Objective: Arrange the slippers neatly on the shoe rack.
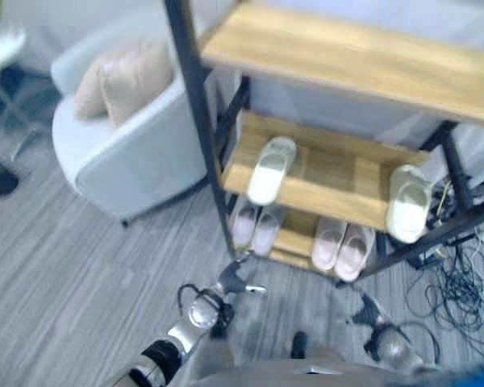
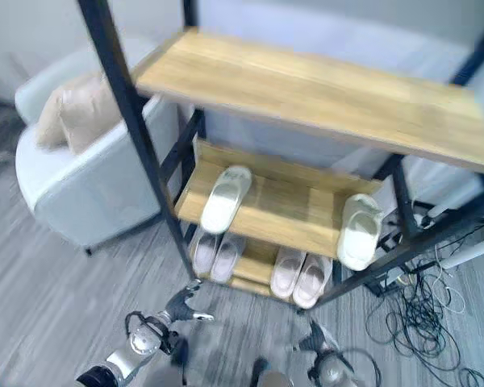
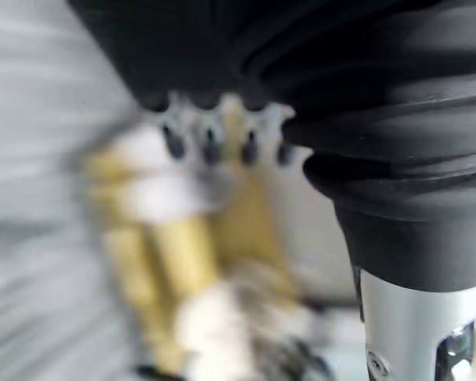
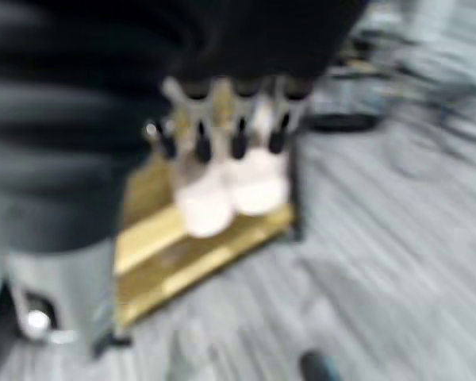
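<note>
The shoe rack (image 1: 331,173) has wooden shelves in a black frame. On its middle shelf one white slipper (image 1: 270,169) lies at the left, and another white slipper (image 1: 409,201) sits at the right end, hanging over the front edge. On the bottom shelf are two pale pink pairs, one at the left (image 1: 254,227) and one at the right (image 1: 344,247). My left hand (image 1: 228,287) hovers low in front of the rack's left post, open and empty. My right hand (image 1: 374,325) hangs low at the front right, its fingers (image 4: 222,136) relaxed and holding nothing.
A grey armchair (image 1: 137,153) with a beige cushion (image 1: 121,81) stands left of the rack. Tangled cables (image 1: 460,298) lie on the floor at the right. The top shelf (image 1: 347,56) is bare. A white table (image 1: 0,48) shows at the far left.
</note>
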Robot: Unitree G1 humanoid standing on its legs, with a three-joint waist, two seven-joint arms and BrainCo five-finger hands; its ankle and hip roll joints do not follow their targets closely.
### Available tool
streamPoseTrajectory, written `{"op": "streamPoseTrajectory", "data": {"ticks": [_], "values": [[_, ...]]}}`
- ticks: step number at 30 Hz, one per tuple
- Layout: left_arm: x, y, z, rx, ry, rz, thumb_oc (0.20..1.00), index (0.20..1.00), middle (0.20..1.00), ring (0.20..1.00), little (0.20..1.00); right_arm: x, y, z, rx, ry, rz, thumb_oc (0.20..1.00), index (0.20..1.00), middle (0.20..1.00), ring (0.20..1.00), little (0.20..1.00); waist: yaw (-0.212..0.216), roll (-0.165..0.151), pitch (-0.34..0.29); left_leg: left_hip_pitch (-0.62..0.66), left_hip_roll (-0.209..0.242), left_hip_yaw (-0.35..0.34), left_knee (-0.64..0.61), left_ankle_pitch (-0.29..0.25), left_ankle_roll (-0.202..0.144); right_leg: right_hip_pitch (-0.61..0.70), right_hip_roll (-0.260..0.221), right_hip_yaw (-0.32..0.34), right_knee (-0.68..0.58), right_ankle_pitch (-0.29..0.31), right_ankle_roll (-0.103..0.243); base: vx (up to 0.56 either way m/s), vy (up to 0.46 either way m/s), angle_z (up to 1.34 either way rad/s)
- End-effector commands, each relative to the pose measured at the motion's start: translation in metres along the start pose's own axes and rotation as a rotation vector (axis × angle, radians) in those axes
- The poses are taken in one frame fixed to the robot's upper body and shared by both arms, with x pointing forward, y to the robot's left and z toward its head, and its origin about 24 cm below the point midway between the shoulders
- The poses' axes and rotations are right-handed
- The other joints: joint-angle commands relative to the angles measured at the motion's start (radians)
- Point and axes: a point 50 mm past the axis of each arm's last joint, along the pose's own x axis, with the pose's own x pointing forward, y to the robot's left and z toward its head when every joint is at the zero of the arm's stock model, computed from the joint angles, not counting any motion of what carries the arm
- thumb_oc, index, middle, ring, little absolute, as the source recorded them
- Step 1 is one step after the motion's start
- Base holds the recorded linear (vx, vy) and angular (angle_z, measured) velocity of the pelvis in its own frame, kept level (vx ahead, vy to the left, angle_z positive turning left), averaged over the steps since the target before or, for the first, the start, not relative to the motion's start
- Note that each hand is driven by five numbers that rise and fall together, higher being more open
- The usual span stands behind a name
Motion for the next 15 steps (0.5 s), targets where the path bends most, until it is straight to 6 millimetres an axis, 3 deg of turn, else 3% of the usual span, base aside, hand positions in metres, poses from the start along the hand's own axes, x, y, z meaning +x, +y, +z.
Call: {"op": "streamPoseTrajectory", "data": {"ticks": [1, 2, 6, 7, 11, 15], "values": [[0.011, 0.023, 0.041, 0.073, -0.189, 0.019, 1.0, 1.0, 1.0, 1.0, 1.0, 0.015, -0.033, 0.025, 0.069, -0.072, -0.088, 1.0, 1.0, 1.0, 1.0, 1.0, 0.018, 0.012, 0.118, -0.003, 0.029, -0.045, 0.054, -0.059, -0.029, -0.019, -0.052, 0.013, -0.025, 0.057, 0.043, 0.17, -0.094, -0.26], [0.009, 0.022, 0.058, 0.083, -0.27, -0.011, 1.0, 1.0, 1.0, 1.0, 1.0, 0.011, -0.023, 0.012, 0.108, -0.008, -0.062, 1.0, 1.0, 1.0, 1.0, 1.0, 0.01, 0.024, 0.094, 0.038, 0.024, -0.032, 0.03, -0.049, -0.034, 0.021, -0.044, 0.021, -0.068, 0.065, 0.049, 0.06, -0.047, -0.14], [0.004, 0.021, 0.078, 0.093, -0.362, -0.067, 1.0, 1.0, 1.0, 1.0, 1.0, 0.007, -0.012, 0.001, 0.132, 0.05, -0.031, 1.0, 1.0, 1.0, 1.0, 1.0, 0.004, 0.034, 0.073, 0.089, 0.021, -0.013, 0.011, -0.058, -0.038, 0.086, -0.033, 0.027, -0.134, 0.081, 0.053, 0.09, -0.058, -0.18], [0.001, 0.02, 0.097, 0.094, -0.445, -0.108, 1.0, 1.0, 1.0, 1.0, 1.0, 0.004, -0.006, -0.005, 0.149, 0.077, -0.017, 1.0, 1.0, 1.0, 1.0, 1.0, -0.008, 0.042, 0.056, 0.102, 0.018, -0.002, 0.011, -0.066, -0.043, 0.112, -0.033, 0.033, -0.166, 0.088, 0.057, 0.04, -0.032, -0.12], [0.001, 0.027, 0.12, 0.135, -0.539, -0.088, 1.0, 1.0, 1.0, 1.0, 1.0, 0.001, 0.0, -0.007, 0.17, 0.087, -0.003, 1.0, 1.0, 1.0, 1.0, 1.0, -0.022, 0.048, 0.048, 0.117, 0.02, 0.013, 0.011, -0.074, -0.047, 0.14, -0.029, 0.042, -0.199, 0.097, 0.059, 0.05, -0.044, -0.19], [0.021, 0.033, 0.15, 0.294, -0.618, 0.032, 1.0, 1.0, 1.0, 1.0, 1.0, -0.001, 0.007, -0.005, 0.157, 0.067, 0.016, 1.0, 1.0, 1.0, 1.0, 1.0, -0.058, 0.054, 0.046, 0.124, 0.02, 0.031, 0.011, -0.082, -0.055, 0.153, -0.03, 0.06, -0.222, 0.102, 0.059, 0.06, -0.04, -0.13]]}}
